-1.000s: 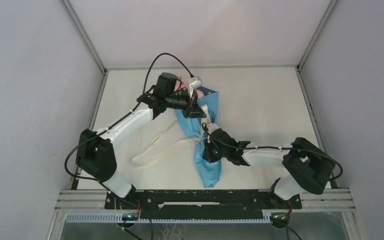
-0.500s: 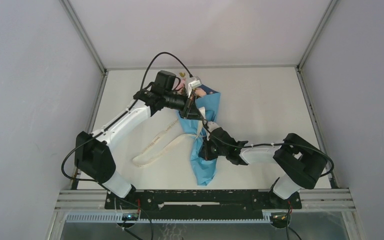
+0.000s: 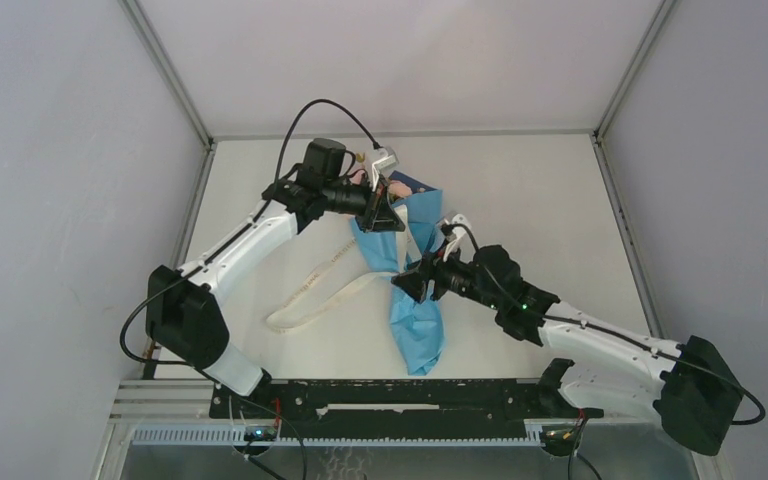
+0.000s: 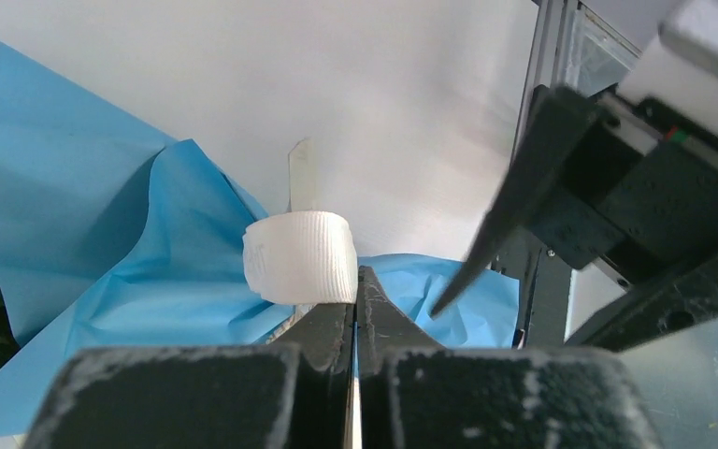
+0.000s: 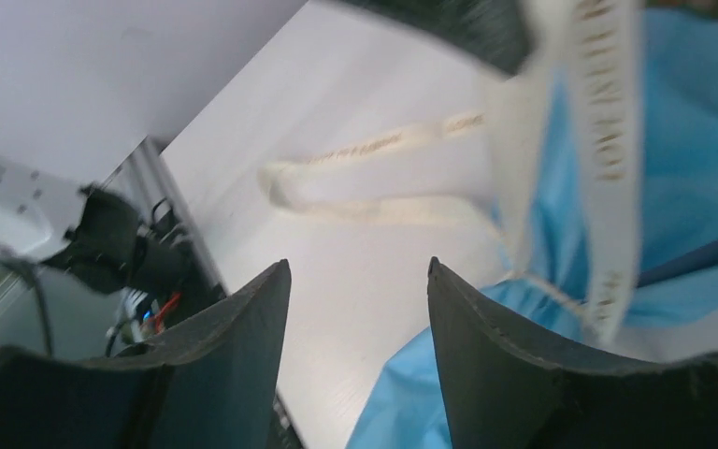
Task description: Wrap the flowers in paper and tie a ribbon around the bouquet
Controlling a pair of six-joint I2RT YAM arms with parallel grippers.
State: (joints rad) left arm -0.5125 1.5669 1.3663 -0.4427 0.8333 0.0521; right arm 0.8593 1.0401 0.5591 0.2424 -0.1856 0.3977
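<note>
Bouquet (image 3: pixel 415 332), long axis near-far, wide end pointing away

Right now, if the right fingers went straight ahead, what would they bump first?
Probably the ribbon lying on the table, just past the paper edge, though depth is unclear.

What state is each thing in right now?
bouquet, wrapped, lying on the table.
ribbon, one loop pinched by the left gripper, the rest trailing on the table.
left gripper, shut on the ribbon.
right gripper, open, holding nothing.
</note>
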